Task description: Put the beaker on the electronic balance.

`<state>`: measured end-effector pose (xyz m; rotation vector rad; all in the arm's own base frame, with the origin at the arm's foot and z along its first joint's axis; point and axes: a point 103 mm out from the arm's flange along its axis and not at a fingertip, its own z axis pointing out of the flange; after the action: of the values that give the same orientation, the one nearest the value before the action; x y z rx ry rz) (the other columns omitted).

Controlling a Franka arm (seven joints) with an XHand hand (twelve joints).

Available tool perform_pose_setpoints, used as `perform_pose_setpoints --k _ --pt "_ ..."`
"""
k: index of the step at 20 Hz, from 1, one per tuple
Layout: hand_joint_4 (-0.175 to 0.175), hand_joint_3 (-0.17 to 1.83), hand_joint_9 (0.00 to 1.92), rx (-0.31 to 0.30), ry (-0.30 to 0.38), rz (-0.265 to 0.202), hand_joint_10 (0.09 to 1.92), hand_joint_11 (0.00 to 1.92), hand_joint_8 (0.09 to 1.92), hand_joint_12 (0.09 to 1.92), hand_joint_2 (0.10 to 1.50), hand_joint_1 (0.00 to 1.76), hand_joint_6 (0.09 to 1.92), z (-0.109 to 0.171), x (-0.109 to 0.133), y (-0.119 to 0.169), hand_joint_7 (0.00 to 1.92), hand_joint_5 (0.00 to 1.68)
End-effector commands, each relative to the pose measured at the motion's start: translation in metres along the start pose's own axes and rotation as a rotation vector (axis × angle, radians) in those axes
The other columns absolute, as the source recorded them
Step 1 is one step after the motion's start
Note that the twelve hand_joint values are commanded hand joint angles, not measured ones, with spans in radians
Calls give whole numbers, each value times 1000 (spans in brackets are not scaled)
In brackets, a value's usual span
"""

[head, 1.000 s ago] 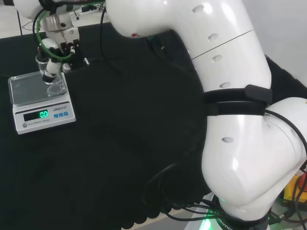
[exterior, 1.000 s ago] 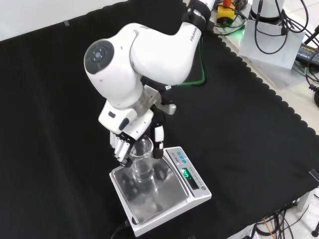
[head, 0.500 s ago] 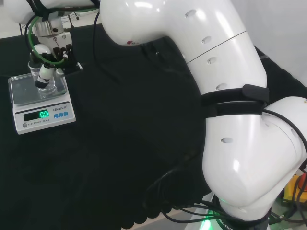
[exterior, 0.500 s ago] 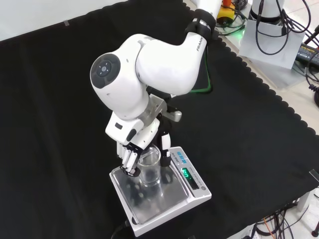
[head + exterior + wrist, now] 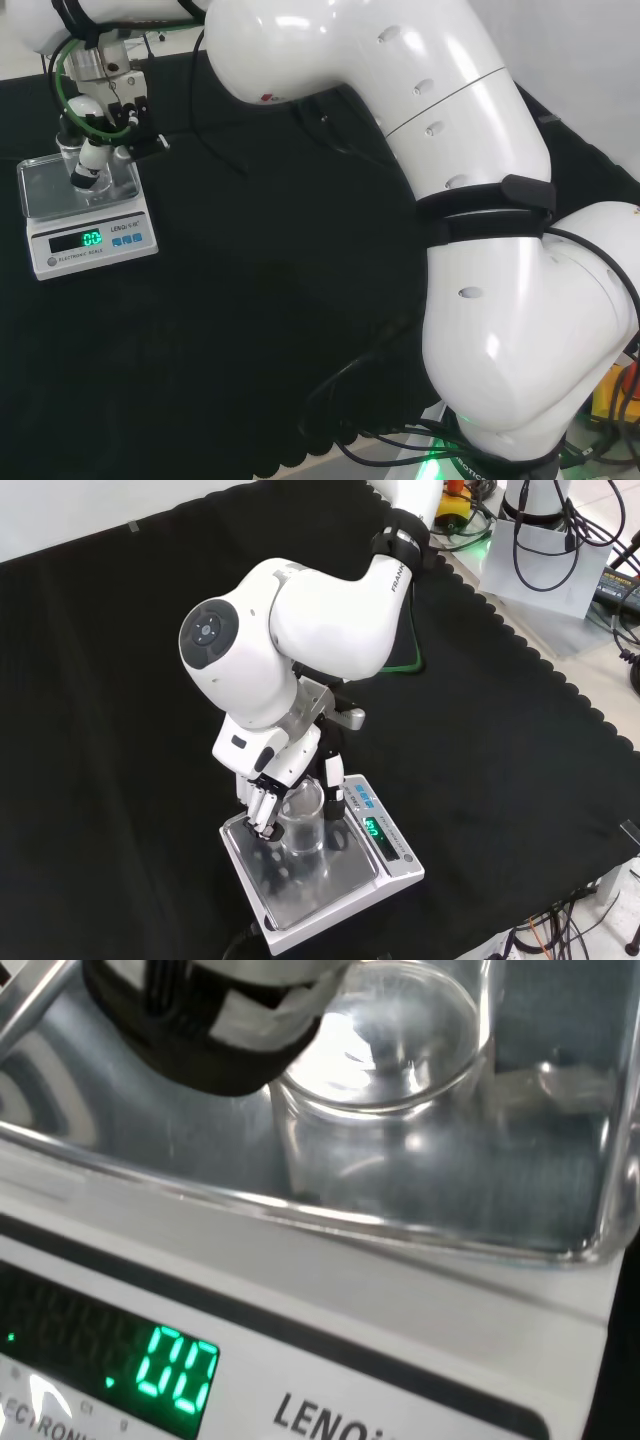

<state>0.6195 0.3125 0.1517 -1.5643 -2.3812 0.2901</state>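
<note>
since the earlier frames the hand [image 5: 283, 792] has carried the clear glass beaker [image 5: 301, 818] further over the pan of the electronic balance [image 5: 330, 880], from its edge toward the middle. the hand points downward below the arm's white link [image 5: 290, 630], fingers [image 5: 262, 808] on one side and thumb on the other, curled round the beaker. in the wrist view the beaker [image 5: 385, 1100] stands upright at pan level; whether its base touches cannot be told.
</note>
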Motion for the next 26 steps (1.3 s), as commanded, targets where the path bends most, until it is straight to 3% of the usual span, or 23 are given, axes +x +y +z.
perform_pose_setpoints --k 1,3,6,8,10,14,19,26 --pt "-40 -7 941 20 3 -3 1115 893 1260 1241 1097 1066 1337 6 3 2 651 486" --pt "-24 -119 886 29 -1 -5 1051 813 1168 1290 1058 1022 1006 5 3 0 556 249" --pt "31 -169 622 10 9 -10 967 452 1015 1394 940 864 275 2 -1 -3 272 41" --pt "63 -174 431 -2 20 -11 929 185 909 1477 888 792 87 0 -4 -5 105 9" --pt "84 -171 275 -9 28 -13 901 47 720 1479 858 757 87 -2 -7 -7 26 1" --pt "103 -157 88 -30 31 -18 892 1 390 1358 821 709 87 -12 -9 -11 0 0" --pt "114 -129 16 -56 25 -14 907 0 238 1293 794 684 87 -32 -13 -20 0 0" --pt "117 -116 0 -84 12 -8 911 0 200 1274 786 676 87 -58 -17 -34 0 0"
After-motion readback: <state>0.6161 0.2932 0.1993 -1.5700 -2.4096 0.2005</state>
